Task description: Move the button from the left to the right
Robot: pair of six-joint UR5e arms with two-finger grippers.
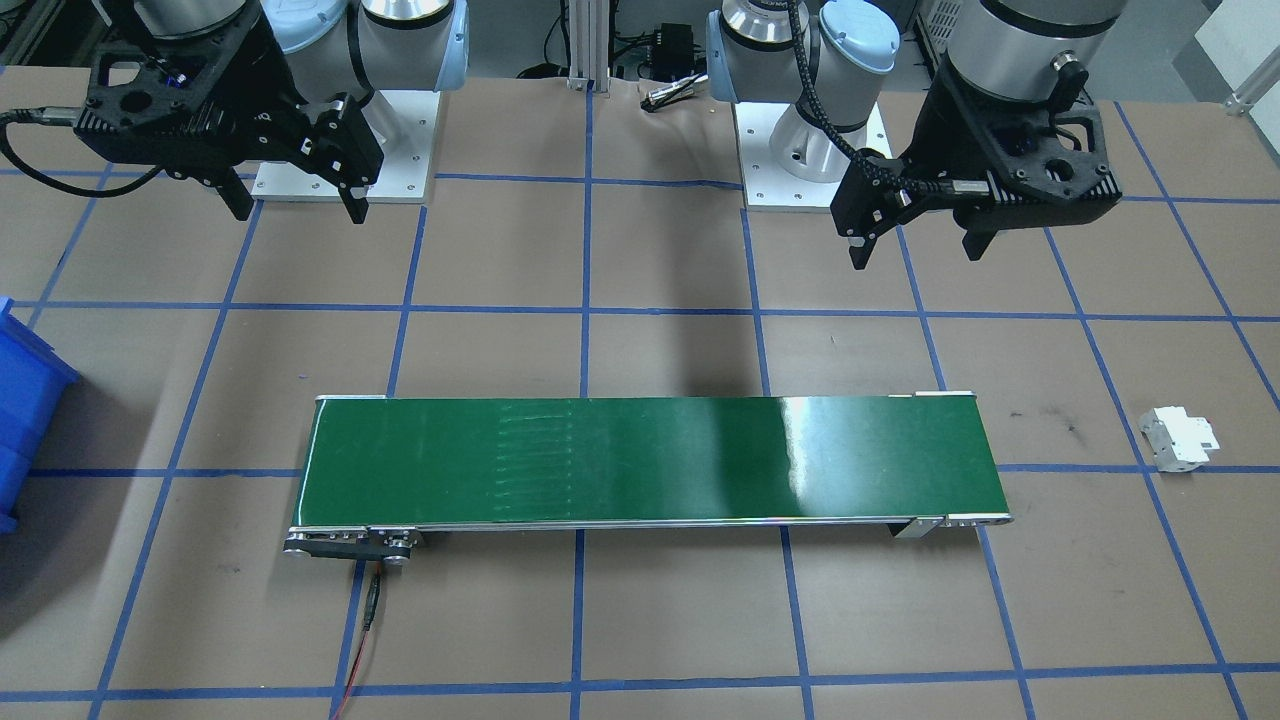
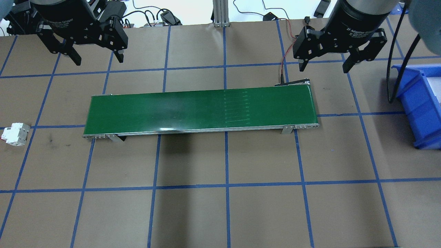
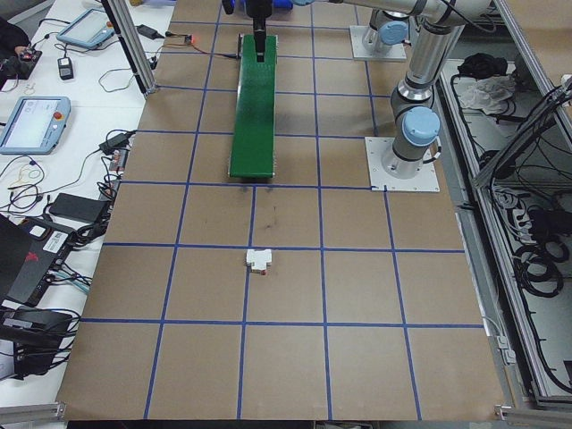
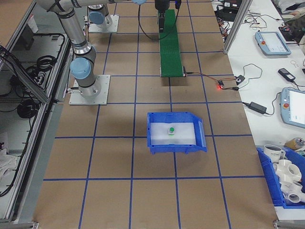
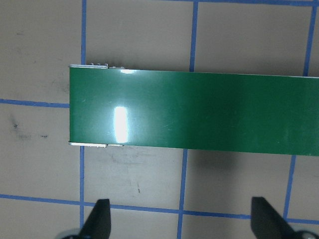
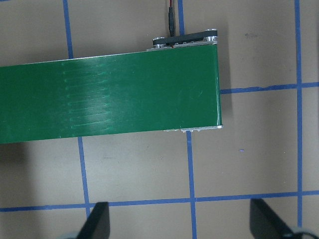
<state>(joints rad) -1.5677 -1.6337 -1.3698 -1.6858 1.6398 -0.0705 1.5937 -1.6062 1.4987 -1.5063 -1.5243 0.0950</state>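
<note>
The button [image 4: 171, 129], with its round green cap, lies on the white floor of the blue bin [image 4: 177, 147] at the table's right end, and shows only in the exterior right view. My left gripper [image 2: 99, 60] hangs open and empty above the table behind the left end of the green conveyor belt [image 2: 200, 110]. Above the belt's right end, my right gripper [image 2: 324, 69] is also open, with nothing between its fingers. Both are well away from the button. The wrist views show only belt and table under each open pair of fingers [image 5: 99, 216] [image 6: 98, 216].
A mostly white blocky part [image 2: 15, 134] lies on the brown paper at the far left. The blue bin [image 2: 420, 113] stands at the right edge. A red cable [image 2: 283, 65] runs to the belt's right end. Blue tape lines grid the table.
</note>
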